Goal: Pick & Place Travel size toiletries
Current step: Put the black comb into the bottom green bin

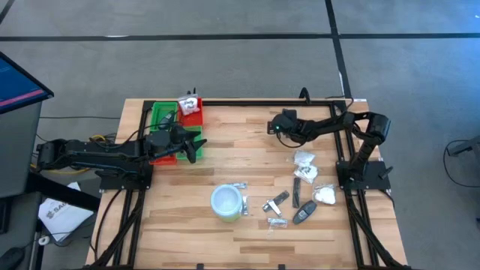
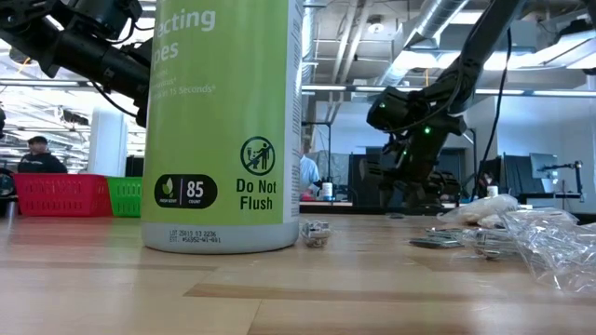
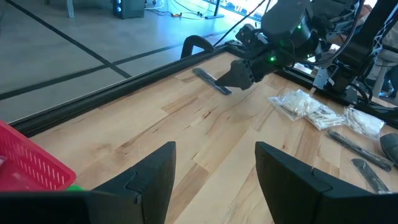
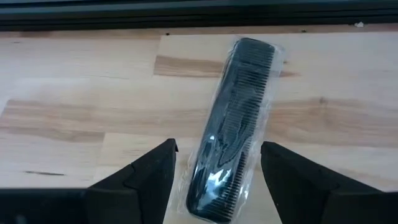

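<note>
A black comb in a clear wrapper [image 4: 231,130] lies flat on the wood near the table's far edge, also visible in the left wrist view as the comb [image 3: 211,81]. My right gripper [image 4: 217,180] is open just above it, slanting down, one finger on each side of the comb's near end, apart from it. My right gripper [image 1: 276,126] is at the far middle. More toiletries lie at the right: white packets [image 1: 304,165], dark sticks [image 1: 300,201], clear sachets [image 1: 276,223]. My left gripper [image 1: 193,147] hangs open and holds nothing beside the tray [image 1: 161,118].
A round white tub with a green side [image 1: 226,202] stands near the table's front middle and shows large in the low view. The red and green tray holds a white packet [image 1: 189,105] in a far red compartment. Bare wood lies between the two grippers.
</note>
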Motion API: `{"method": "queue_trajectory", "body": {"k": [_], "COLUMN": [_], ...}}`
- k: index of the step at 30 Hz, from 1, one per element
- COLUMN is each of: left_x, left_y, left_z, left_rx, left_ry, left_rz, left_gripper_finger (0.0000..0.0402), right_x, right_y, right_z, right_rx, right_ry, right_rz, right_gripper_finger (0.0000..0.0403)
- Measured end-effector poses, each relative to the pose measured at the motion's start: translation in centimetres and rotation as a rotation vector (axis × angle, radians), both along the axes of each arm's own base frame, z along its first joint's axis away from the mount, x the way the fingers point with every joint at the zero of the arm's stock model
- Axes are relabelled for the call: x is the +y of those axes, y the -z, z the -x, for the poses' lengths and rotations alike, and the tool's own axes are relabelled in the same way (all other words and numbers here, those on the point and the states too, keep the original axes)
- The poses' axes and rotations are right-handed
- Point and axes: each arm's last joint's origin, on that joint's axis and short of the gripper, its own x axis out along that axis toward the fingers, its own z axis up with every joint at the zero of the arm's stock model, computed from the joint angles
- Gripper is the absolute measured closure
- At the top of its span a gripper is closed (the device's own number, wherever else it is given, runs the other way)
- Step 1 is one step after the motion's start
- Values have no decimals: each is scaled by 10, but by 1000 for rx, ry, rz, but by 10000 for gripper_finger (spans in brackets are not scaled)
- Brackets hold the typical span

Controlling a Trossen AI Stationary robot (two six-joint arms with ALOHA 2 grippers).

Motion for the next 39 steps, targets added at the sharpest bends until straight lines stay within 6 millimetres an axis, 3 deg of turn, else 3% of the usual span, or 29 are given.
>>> {"method": "queue_trajectory", "body": {"k": [14, 23, 28, 33, 39], "left_x": [0, 0, 0, -1, 0], "left_y": [0, 0, 5, 8, 7], "left_z": [0, 0, 2, 3, 2], "left_rx": [0, 0, 13, 21, 5], "left_ry": [0, 0, 0, 0, 0], "left_rz": [0, 0, 3, 5, 3], "left_gripper_finger": [192, 192, 192, 192, 192], "right_x": [7, 3, 4, 3, 4], "right_y": [1, 33, 30, 25, 24], "right_z": [0, -19, -26, -30, -31], "right_rx": [-3, 18, 61, 112, 104], "right_ry": [22, 54, 45, 40, 26], "right_rz": [-20, 25, 11, -40, -58], "right_gripper_finger": [177, 177, 186, 225, 334]}}
